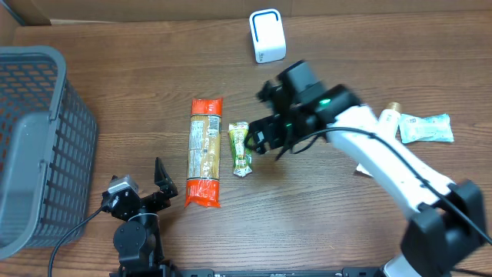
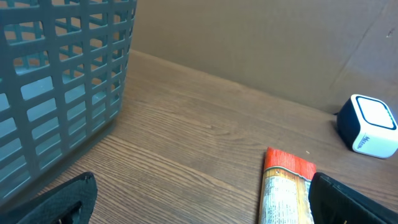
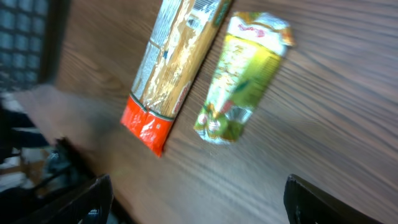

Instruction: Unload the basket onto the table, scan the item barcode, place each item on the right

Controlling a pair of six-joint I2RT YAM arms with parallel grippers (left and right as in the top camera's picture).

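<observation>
The right gripper [image 1: 257, 141] is held open and empty just beside the green packet [image 1: 241, 148], which is laid flat on the table [image 1: 307, 223] next to 1 long orange-ended packet [image 1: 204, 151]. The left gripper [image 1: 146, 191] is spread wide, nothing held, near the grey basket [image 1: 31, 138]. The white scanner [image 1: 267, 36] is set well apart.

Light is even and fairly bright, coming from above, so shadows are soft, like the faint one beside the basket [image 1: 31, 146]. No harsh glare on the wood table [image 1: 323, 223]. The overhead view is sharp except for the blurred right arm. The right wrist view is smeared with blur: the green packet [image 3: 245, 81] and the orange-ended packet [image 3: 168, 74] lose their print, with some sheen on the wrappers. The left wrist view is crisp farther off and soft at the bottom corners.
</observation>
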